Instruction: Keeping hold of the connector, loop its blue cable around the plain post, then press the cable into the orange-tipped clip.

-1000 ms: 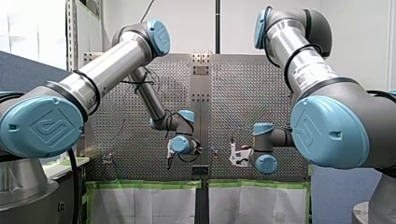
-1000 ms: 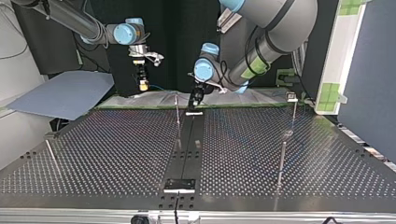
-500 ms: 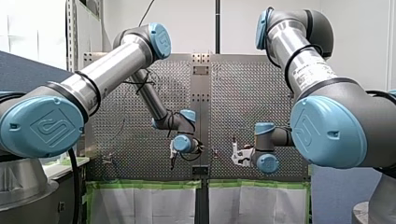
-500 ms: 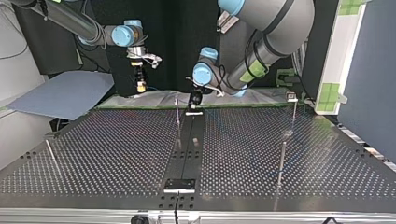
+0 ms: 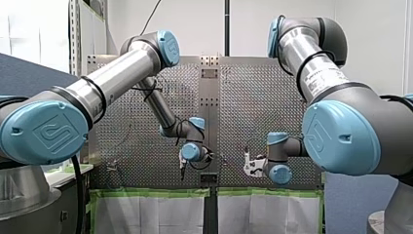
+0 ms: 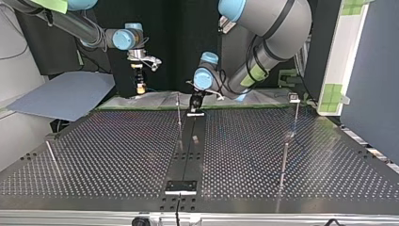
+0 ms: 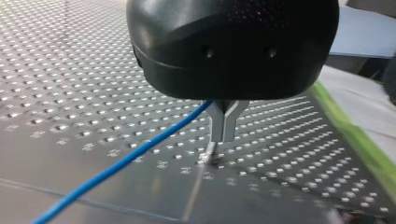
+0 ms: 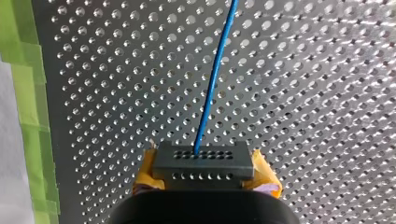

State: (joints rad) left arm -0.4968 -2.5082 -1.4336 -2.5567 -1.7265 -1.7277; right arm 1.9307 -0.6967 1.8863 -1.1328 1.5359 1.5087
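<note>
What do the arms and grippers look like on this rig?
My left arm and my right arm: silver tubes, grey joints, light-blue caps embossed with a logo, black bands, thin black cables, and green tape patches in the top view. The right one carries a printed label. Left gripper: rounded black housing, slim metal fingers. Right gripper: black body, yellow pads.

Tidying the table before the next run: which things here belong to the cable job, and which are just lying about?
Job:
connector, held in right hand
cable
left hand, shut on the cable
post under that hand
orange-tipped clip: cannot pick it out

Lying about:
sheet at the top view's left
cloth at the table's edge
</note>
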